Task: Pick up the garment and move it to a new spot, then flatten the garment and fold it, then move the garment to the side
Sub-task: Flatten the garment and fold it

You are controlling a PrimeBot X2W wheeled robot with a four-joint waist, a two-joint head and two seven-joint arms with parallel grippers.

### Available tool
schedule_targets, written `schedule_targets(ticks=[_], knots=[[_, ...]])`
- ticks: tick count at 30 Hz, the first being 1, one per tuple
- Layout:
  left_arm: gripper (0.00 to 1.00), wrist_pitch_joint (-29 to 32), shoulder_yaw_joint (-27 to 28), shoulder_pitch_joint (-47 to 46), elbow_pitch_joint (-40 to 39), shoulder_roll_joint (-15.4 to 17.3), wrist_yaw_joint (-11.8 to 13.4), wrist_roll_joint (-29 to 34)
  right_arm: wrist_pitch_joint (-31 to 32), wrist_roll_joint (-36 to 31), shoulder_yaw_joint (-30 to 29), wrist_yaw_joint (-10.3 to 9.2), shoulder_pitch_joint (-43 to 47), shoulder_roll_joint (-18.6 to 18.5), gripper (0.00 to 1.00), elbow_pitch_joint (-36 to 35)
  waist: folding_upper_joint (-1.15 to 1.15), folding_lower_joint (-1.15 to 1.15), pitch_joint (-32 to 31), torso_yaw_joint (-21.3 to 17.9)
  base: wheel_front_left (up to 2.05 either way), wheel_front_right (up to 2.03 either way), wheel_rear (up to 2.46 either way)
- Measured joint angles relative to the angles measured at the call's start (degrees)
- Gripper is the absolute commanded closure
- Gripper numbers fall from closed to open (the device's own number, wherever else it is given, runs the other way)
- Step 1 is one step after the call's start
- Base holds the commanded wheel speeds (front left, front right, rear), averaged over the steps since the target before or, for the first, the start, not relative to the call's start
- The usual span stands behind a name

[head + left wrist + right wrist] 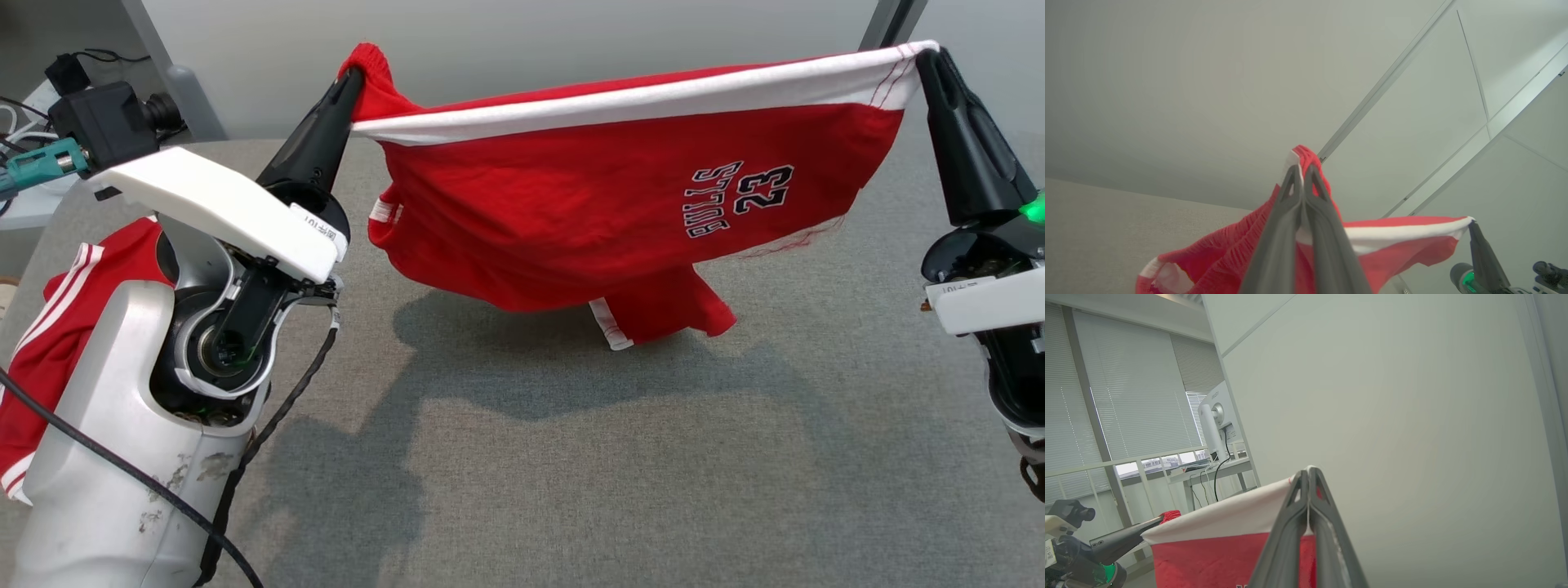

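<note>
Head view: my left fingers [351,86] clench the red garment [620,212] by its white-striped edge at ten o'clock, and my right fingers [932,67] clench that edge at two o'clock. It hangs stretched between them, above the grey table [653,457].

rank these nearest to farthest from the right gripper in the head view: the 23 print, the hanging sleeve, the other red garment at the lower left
1. 23 print: on the held garment, toward the end pinched by the right gripper.
2. hanging sleeve: below the garment's middle.
3. other red garment: far lower left of the view.
</note>
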Motion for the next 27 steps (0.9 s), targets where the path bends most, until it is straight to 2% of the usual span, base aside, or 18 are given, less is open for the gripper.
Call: schedule_targets(ticks=[6,10,12,14,19,22,23,24,26,27], knots=[[1.0,2.88,-1.48,1.44,-3.66,0.77,1.69,-0.23,-0.01,-0.41,-0.62,0.0,1.58,-1.65,1.0,-2.97,0.0,0.0,-1.84,-0.52,0.0,0.0,0.0],[1.0,3.99,-8.29,7.88,-2.92,1.23,1.97,2.7,-0.01,-0.59,1.13,0.0,5.97,-3.43,1.0,-2.52,0.0,0.0,-1.75,-0.59,0.0,0.0,0.0],[1.0,3.08,-12.43,10.82,-0.62,0.6,1.18,5.75,0.0,-0.41,1.38,0.0,9.42,-3.56,1.0,-1.67,0.0,0.0,-1.2,-0.38,0.0,0.0,0.0],[1.0,0.9,-15.67,11.98,2.71,-0.83,0.36,8.81,0.0,0.23,1.43,0.0,12.86,-3.47,1.0,-0.36,0.0,0.0,-0.48,-0.15,0.0,0.0,0.0],[1.0,-5.73,-20.5,11.52,13.49,-6.82,-1.36,14.54,0.0,0.63,2.32,0.0,18.83,-2.8,1.0,4.37,0.0,0.0,1.48,-0.31,0.0,0.0,0.0],[1.0,-7.72,-21.94,9.95,19.34,-9.66,-3.32,14.9,0.01,0.2,2.25,0.0,19.74,-1.79,1.0,8.11,0.0,0.0,2.43,-1.1,0.0,0.0,0.0],[0.85,-8.09,-22.56,9.07,20.85,-10.35,-3.93,14.96,0.01,-0.81,2.24,0.0,19.72,-1.8,1.0,9.61,0.0,0.0,2.7,-1.4,0.0,0.0,0.0],[0.66,-8.38,-23.27,8.19,22.31,-10.87,-4.48,14.96,0.01,-1.51,2.07,0.0,19.69,-1.74,1.0,10.93,0.0,0.0,2.94,-1.74,0.0,0.0,0.0],[0.0,-8.36,-24.63,6.84,24.66,-11.6,-5.58,14.95,0.01,-2.79,1.78,0.0,19.63,-1.53,1.0,13.47,0.0,0.0,3.33,-2.33,0.0,0.0,0.0],[0.0,-8.35,-25.19,6.47,25.61,-11.98,-6.17,14.93,0.01,-3.86,1.76,0.0,19.59,-1.51,1.0,14.58,0.0,0.0,3.48,-2.56,0.0,0.0,0.0]])
